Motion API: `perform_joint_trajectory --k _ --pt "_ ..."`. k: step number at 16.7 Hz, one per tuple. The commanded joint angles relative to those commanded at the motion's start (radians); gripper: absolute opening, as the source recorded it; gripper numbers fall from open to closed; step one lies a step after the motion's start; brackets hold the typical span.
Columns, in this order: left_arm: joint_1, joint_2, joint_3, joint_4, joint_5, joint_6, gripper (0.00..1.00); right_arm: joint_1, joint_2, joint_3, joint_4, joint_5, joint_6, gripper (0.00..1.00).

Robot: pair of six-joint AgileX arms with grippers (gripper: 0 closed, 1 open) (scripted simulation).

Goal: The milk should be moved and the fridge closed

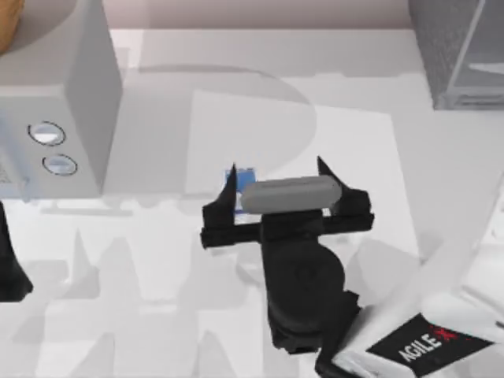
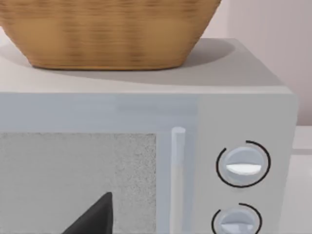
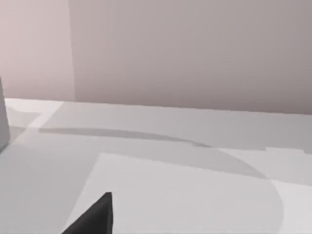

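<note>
Currently the right gripper (image 1: 276, 183) sits over the middle of the table (image 1: 157, 260), its two fingers spread wide. The milk (image 1: 243, 178) shows as a sliver of blue just beside the left-hand fingertip, mostly hidden under the gripper body; whether it stands between the fingers or behind them I cannot tell. No contact visible, so I judge the carton not yet grasped.

The fridge (image 1: 457, 47) stands at the table's far right corner, well apart from the milk; its pale door panel looks swung out, so probably open.

The left arm (image 1: 12, 268) is parked at the left edge, facing the box with two dials (image 2: 242, 163) and the basket (image 2: 107, 34) on top; its finger state I cannot tell.

Judgement: both steps remain, moving the milk and closing the fridge.
</note>
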Motion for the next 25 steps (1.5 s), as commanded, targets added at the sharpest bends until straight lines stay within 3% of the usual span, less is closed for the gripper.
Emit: perform_joint_trajectory --k 7,24,25 --pt "0.000 0.000 0.000 0.000 0.000 0.000 1.00 0.000 0.333 0.208 0.145 -0.016 -0.001 1.00" --pt "0.000 0.000 0.000 0.000 0.000 0.000 1.00 -0.079 0.376 0.332 0.067 -0.095 -0.004 1.00" --pt "0.000 0.000 0.000 0.000 0.000 0.000 1.00 -0.079 0.376 0.332 0.067 -0.095 -0.004 0.92"
